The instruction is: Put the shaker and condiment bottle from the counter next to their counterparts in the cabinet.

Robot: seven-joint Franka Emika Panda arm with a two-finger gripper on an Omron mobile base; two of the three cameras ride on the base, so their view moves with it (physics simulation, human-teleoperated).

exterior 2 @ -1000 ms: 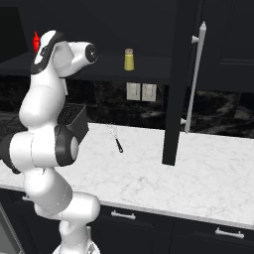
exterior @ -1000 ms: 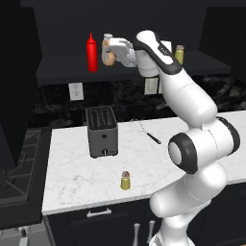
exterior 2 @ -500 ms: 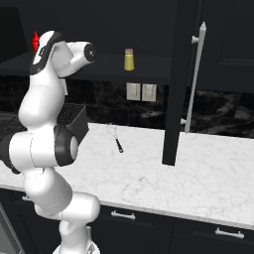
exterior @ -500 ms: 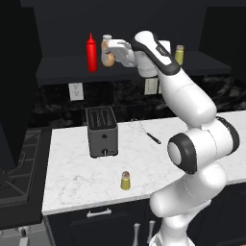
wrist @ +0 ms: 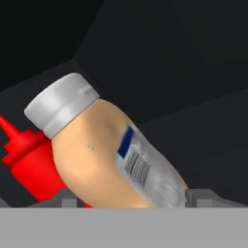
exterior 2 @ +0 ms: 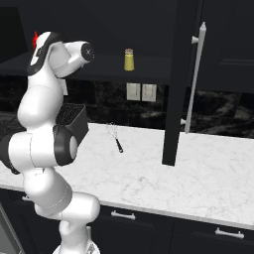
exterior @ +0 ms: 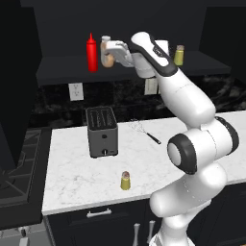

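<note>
Placement of the condiment bottle (exterior: 107, 52) is under way: it is being moved over the cabinet (exterior: 57, 72) shelf toward the red squeeze bottle (exterior: 92, 53), its counterpart, as the task requires. The gripper (exterior: 111, 52) is at the bottle, fingers either side of its body, still holding it. The shaker (exterior: 125, 180) stands near the tabletop (exterior: 72, 168) front edge, awaiting transfer to its twin shaker (exterior: 178, 55) on the shelf.

A boxy dark-grey two-slot toaster (exterior: 101, 130) is standing upright on the worktop, with a thin wire whisk with a black handle (exterior: 145, 131) lying flat just beside it. White wall sockets (exterior 2: 140, 92) are sitting on the black marbled backsplash (exterior 2: 218, 111), and a long silver bar handle (exterior 2: 194, 77) is hanging on a tall dark door.
</note>
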